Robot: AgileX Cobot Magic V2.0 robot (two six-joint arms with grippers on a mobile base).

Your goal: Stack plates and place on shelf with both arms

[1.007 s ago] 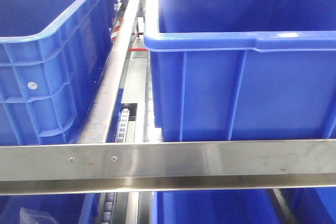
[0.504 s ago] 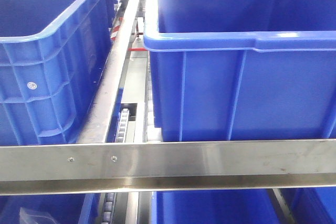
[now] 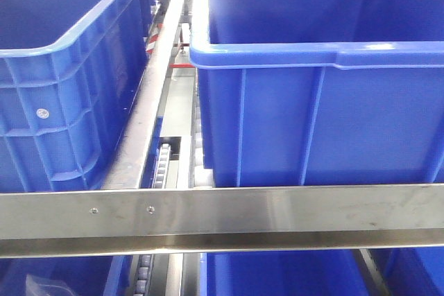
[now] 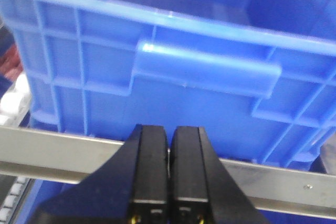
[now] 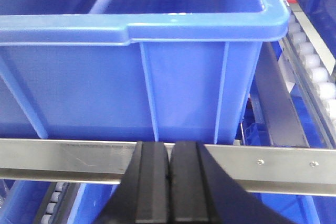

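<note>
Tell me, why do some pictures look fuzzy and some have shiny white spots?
The left wrist view is soft and blurry on the blue crate, with the shut left gripper sharper. The front view shows white glare on the right crate's rim. The right wrist view has glare on its crate rim above the steel rail.

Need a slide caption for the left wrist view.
Left gripper, jaws shut and empty, faces a blue crate behind a steel shelf rail.

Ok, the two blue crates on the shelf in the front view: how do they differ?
The left crate has a gridded, ribbed side wall with a small round sticker; the right crate shows only plain vertical ribs. The right one sits nearer and fills more of the view. Both are blue, open-topped, behind the steel rail.
</note>
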